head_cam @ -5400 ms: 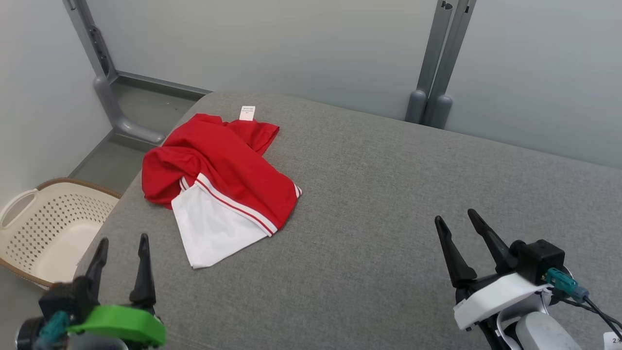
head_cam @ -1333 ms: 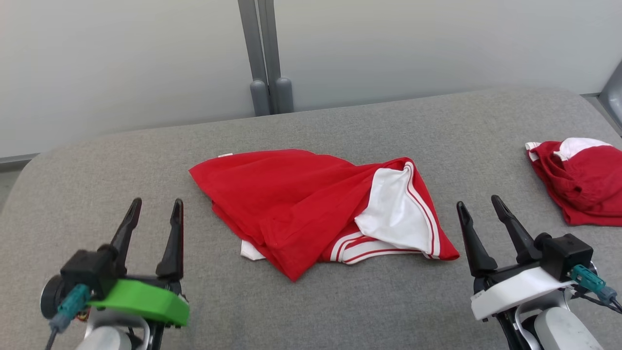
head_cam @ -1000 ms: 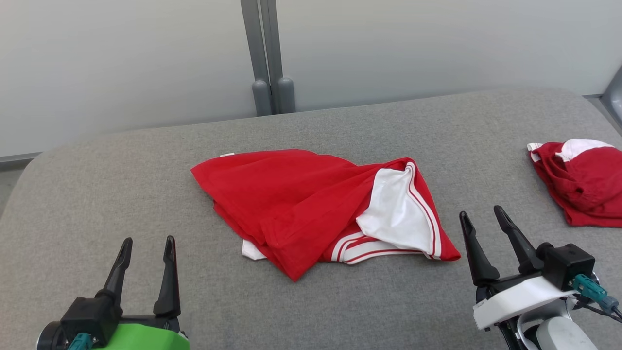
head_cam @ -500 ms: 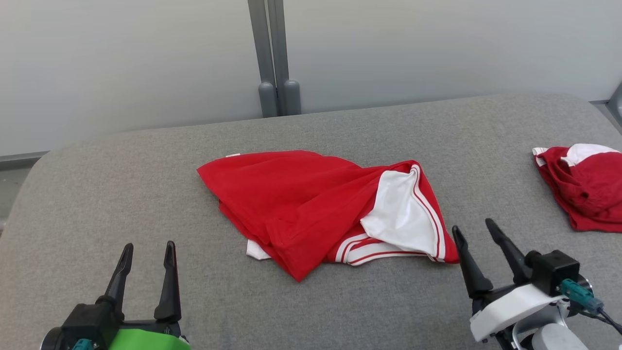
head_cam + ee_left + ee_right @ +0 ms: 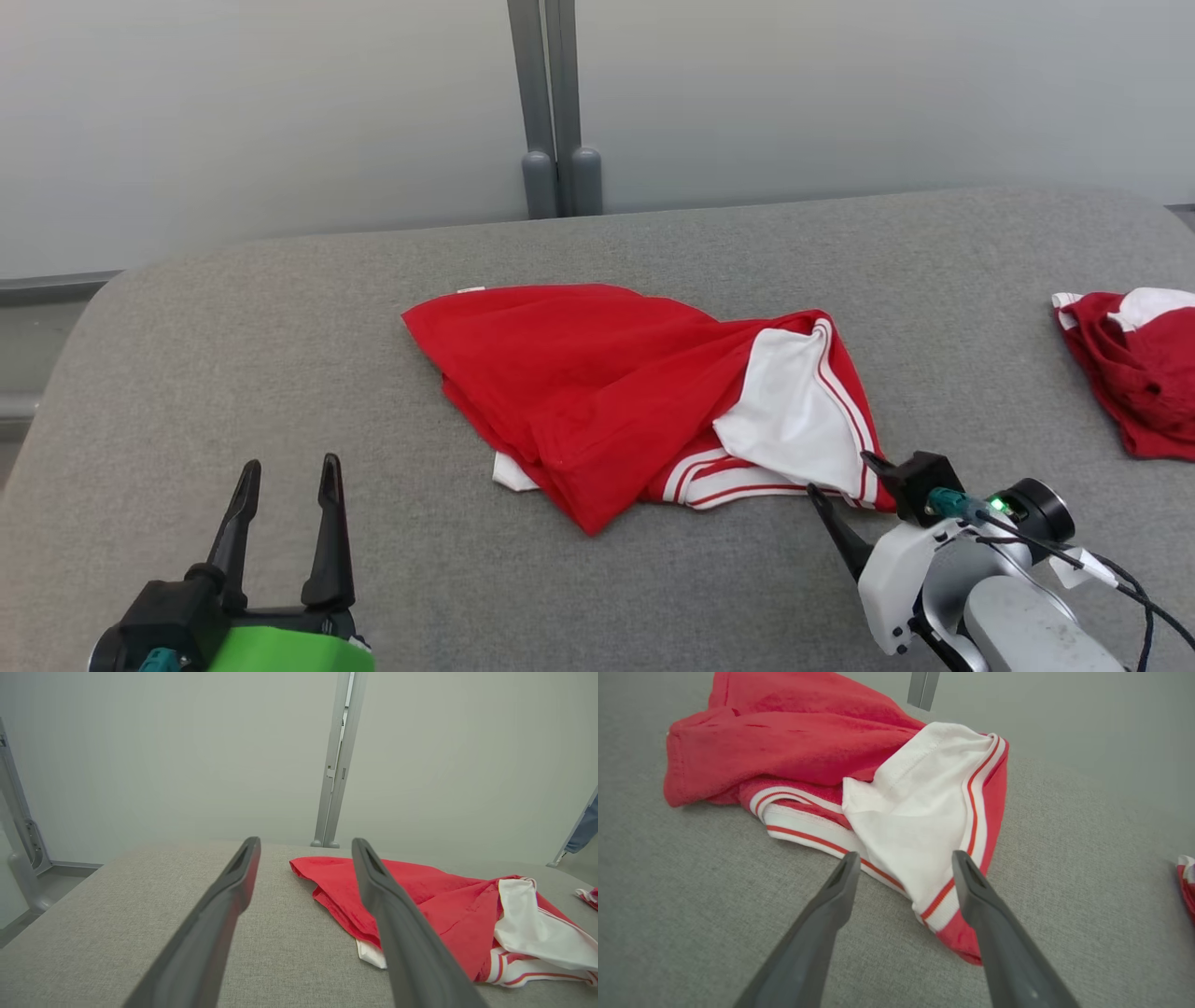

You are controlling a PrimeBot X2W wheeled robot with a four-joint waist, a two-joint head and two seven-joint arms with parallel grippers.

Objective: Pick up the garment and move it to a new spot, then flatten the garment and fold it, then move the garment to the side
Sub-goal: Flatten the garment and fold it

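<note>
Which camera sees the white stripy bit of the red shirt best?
The right wrist view: the white striped panel sits close up, its stitching and red stripes clear. The head view shows it smaller, at the garment's right end. The left wrist view shows it off to the side, at a low angle.

The red garment (image 5: pixel 597 392) is lying crumpled mid-tabletop (image 5: pixel 233 355) — a white panel with red stripes is showing on its right side, bunched and partly folded over.

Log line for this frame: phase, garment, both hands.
phase: pre-grasp | red-and-white shirt: crumpled on grey table | right hand: open, at striped hem corner | left hand: open, apart from shirt
</note>
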